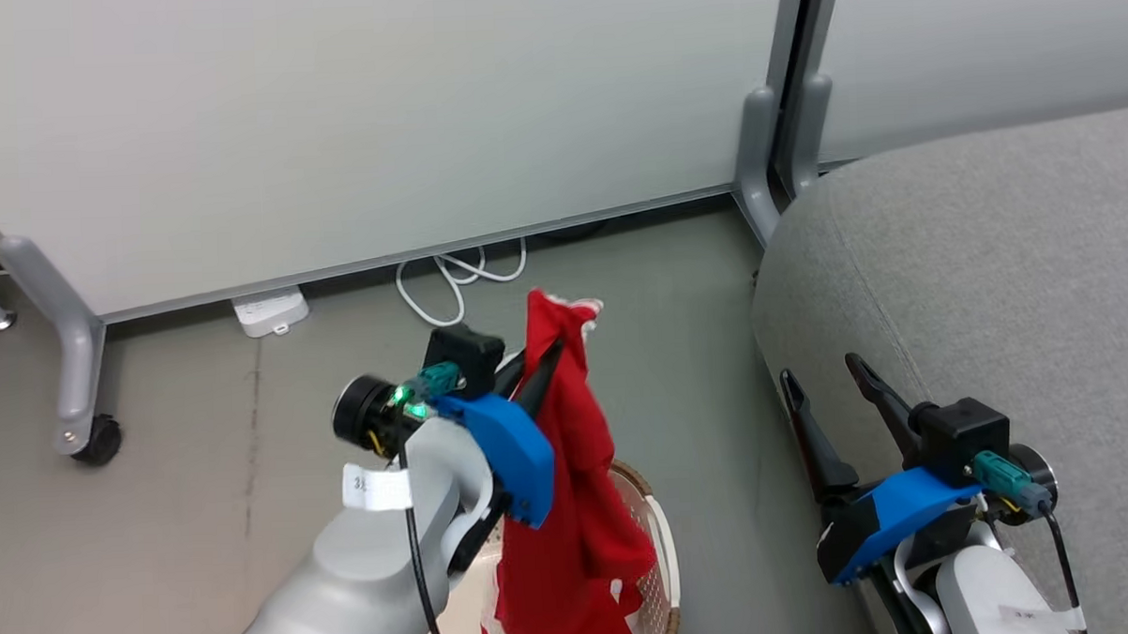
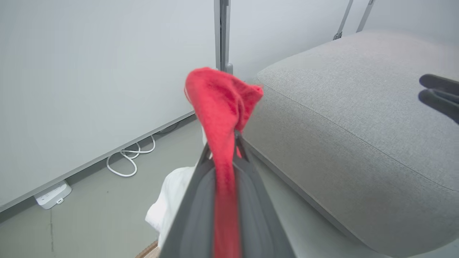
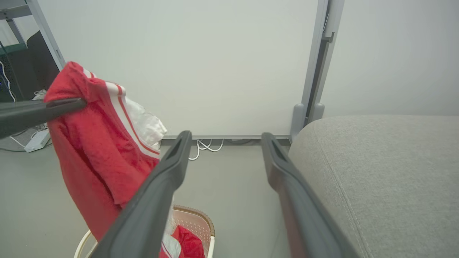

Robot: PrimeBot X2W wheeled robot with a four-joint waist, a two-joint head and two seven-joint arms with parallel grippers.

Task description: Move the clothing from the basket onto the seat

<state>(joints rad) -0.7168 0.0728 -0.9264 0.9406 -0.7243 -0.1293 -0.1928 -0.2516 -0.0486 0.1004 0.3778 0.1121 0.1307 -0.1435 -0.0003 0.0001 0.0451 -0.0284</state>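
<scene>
my head camera looks steeply down; both wrist cameras sit lower, face the partition (image 3: 215, 64), and share the sofa (image 2: 358, 125).

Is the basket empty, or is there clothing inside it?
Not empty: red fabric lies in the basket, under the garment the left claw holds up. Whether it's a second garment or that one's tail, I cannot tell.

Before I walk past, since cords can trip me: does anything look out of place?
Nothing is spilled or damaged. One oddity: a white cable lies looped loose on the floor by the wall panel. The red garment hangs bunched from the left gripper above the basket.
</scene>
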